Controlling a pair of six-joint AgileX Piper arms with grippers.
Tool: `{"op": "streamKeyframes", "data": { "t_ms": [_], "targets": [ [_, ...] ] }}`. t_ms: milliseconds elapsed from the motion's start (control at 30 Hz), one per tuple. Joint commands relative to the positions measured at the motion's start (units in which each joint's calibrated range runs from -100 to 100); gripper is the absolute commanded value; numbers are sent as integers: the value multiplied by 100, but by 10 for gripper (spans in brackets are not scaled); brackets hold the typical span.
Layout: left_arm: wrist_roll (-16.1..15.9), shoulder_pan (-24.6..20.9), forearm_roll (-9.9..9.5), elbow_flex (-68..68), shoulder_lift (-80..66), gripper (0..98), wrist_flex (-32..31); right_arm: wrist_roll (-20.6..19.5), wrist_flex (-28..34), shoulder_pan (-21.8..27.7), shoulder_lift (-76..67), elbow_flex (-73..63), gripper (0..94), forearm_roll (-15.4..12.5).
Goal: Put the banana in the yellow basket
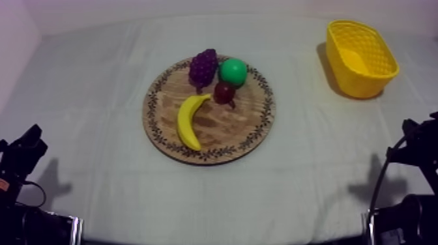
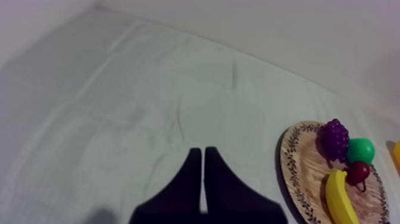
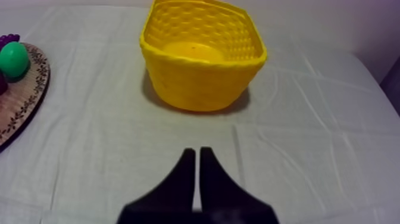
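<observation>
- Left hand (image 2: 203, 151) and right hand (image 3: 197, 151) sat clenched, empty, low over counter (image 1: 91, 104).
- Banana (image 1: 189, 120) lay on board's (image 1: 254, 130) near left, tip beside small red fruit (image 1: 225, 92).
- Basket (image 1: 357, 83) stood far right, empty; judged best: open wide, grip banana mid-body, lift straight.

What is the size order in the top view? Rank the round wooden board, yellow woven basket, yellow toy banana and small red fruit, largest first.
1. round wooden board
2. yellow woven basket, set farther back, so distance may shrink it
3. yellow toy banana
4. small red fruit
</observation>
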Motion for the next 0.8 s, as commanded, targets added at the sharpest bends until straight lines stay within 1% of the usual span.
{"op": "streamKeyframes", "data": {
  "t_ms": [0,467,500,533,600,633,667,767],
  "targets": [
    [0,-2,-1,3,-3,1,1,-6,-7,0,-3,6,2,1],
    [0,-2,-1,3,-3,1,1,2,-7,-15,-3,6,2,1],
    [0,-2,-1,3,-3,1,1,-73,-10,-24,-3,6,2,-2],
    [0,-2,-1,3,-3,1,1,-257,-31,-10,-3,6,2,-11],
    [0,-2,-1,3,-3,1,1,-748,-37,49,-3,6,2,-14],
    [0,-2,-1,3,-3,1,1,-918,-33,71,-3,6,2,-11],
    [1,-2,-1,3,-3,1,1,-999,-30,77,-3,6,2,-9],
    [0,-2,-1,3,-3,1,1,-994,-26,58,-3,6,2,-5]
  ]
}}
